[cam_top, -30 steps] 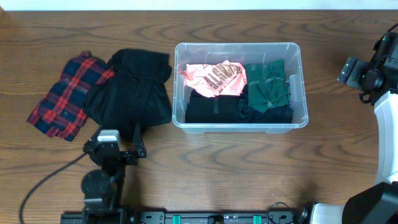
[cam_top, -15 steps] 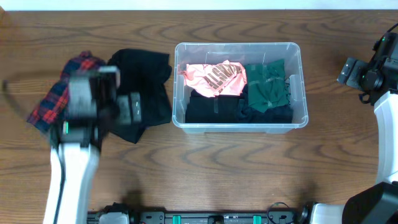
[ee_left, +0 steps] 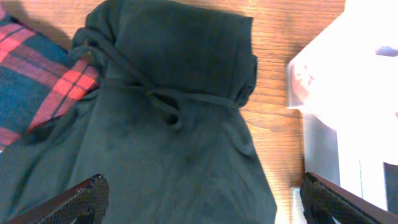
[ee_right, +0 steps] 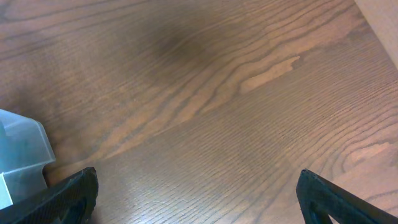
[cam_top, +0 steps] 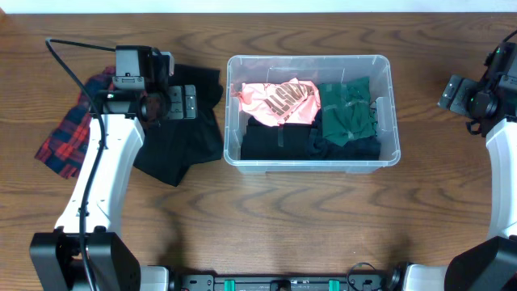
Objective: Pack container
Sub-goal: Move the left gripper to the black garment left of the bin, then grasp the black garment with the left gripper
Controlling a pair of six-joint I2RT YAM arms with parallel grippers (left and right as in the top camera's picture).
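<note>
The clear plastic container stands at the table's middle and holds a pink printed garment, a green garment and black clothes. A black drawstring garment lies left of it, also in the left wrist view. A red plaid shirt lies further left, also in the left wrist view. My left gripper is open and empty, hovering over the black garment; its view shows both fingers wide apart. My right gripper is open and empty over bare table at the right.
The container's corner shows in the left wrist view and in the right wrist view. Bare wooden table lies in front of the container and to its right.
My left arm has swung up from the front edge to over the black garment beside the container. The right arm and the clothes have not moved.
</note>
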